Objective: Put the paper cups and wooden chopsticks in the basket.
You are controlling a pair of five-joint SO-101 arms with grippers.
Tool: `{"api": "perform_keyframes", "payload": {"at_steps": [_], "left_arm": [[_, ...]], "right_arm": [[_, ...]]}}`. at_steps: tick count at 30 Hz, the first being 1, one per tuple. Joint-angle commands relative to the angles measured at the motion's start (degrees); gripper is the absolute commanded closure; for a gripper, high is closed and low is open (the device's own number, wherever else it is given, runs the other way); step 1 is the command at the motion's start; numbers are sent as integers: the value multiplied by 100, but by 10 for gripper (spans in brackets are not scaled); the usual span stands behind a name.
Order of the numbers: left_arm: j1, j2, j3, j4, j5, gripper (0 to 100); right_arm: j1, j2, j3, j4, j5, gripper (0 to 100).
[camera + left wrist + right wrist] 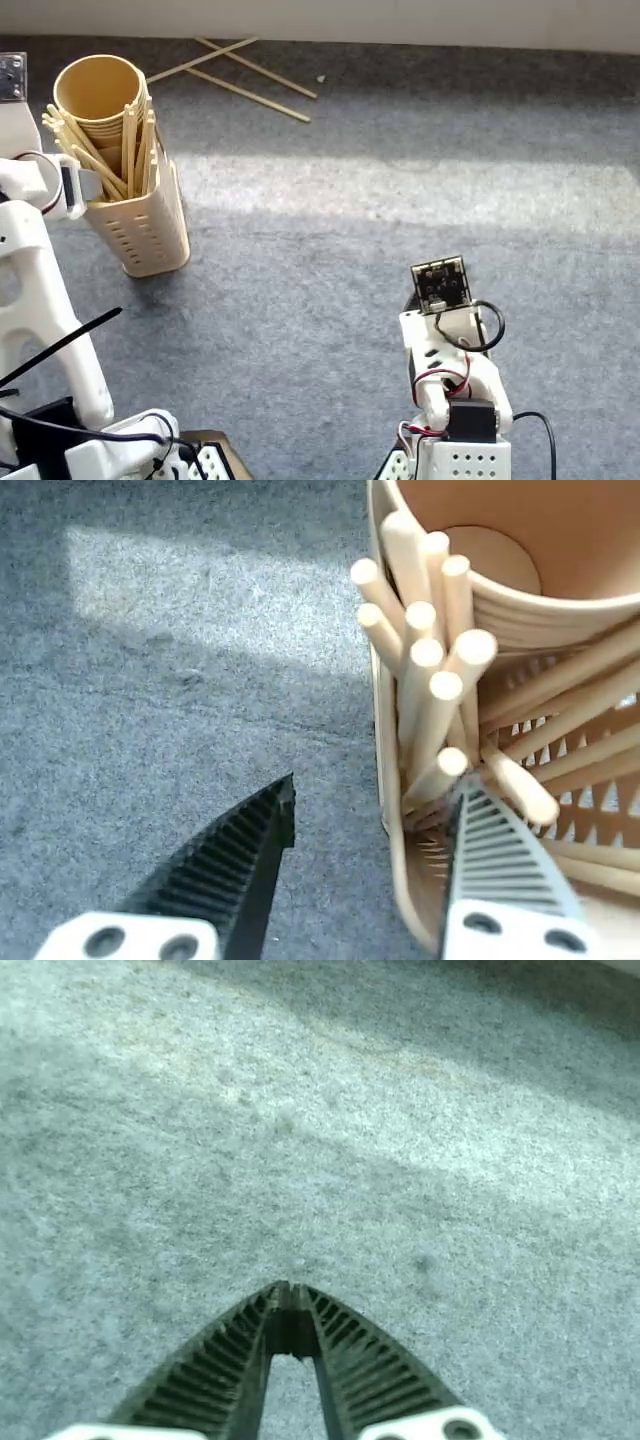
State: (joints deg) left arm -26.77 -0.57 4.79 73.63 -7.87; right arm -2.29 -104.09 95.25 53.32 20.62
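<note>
This looks like a robotics test bench. Two white plastic-shelled arms, the left arm (40,300) and the right arm (455,400), stand at the near edge of a table covered in grey felt (400,200). Loose red and black wires (445,378) and a bare camera board (442,284) are exposed.

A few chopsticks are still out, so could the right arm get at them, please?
Probably, though it looks a stretch: only bare carpet lies between the right gripper and the loose chopsticks, but they lie far off and its jaws are shut.
</note>
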Motion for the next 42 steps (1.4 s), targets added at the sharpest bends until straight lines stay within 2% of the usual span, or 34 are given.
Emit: {"api": "perform_keyframes", "payload": {"at_steps": [1, 3, 8, 15, 19, 28, 33, 37, 42], "left_arm": [[409, 734, 57, 26, -53, 864], [514, 963, -198, 79, -53, 999], [681, 1244, -637, 79, -273, 995], [690, 1253, -1191, 132, -176, 997], [989, 1270, -1947, 809, -79, 998], [2211, 1288, -3688, 2013, 264, 998], [2677, 1262, -4338, 2444, 475, 998], [2651, 1305, -4523, 2532, 545, 998], [1903, 1323, -4084, 2224, 510, 998]], "right_arm": [[-57, -84, 752, -119, 114, 978], [-57, -84, 752, -119, 114, 978], [-57, -84, 752, -119, 105, 978], [-57, -84, 752, -119, 88, 978], [-57, -84, 752, -119, 79, 978], [-57, -84, 760, -119, 79, 978], [-57, -84, 760, -119, 79, 978], [-57, -84, 760, -119, 79, 978], [-57, -84, 769, -110, 79, 978]]}}
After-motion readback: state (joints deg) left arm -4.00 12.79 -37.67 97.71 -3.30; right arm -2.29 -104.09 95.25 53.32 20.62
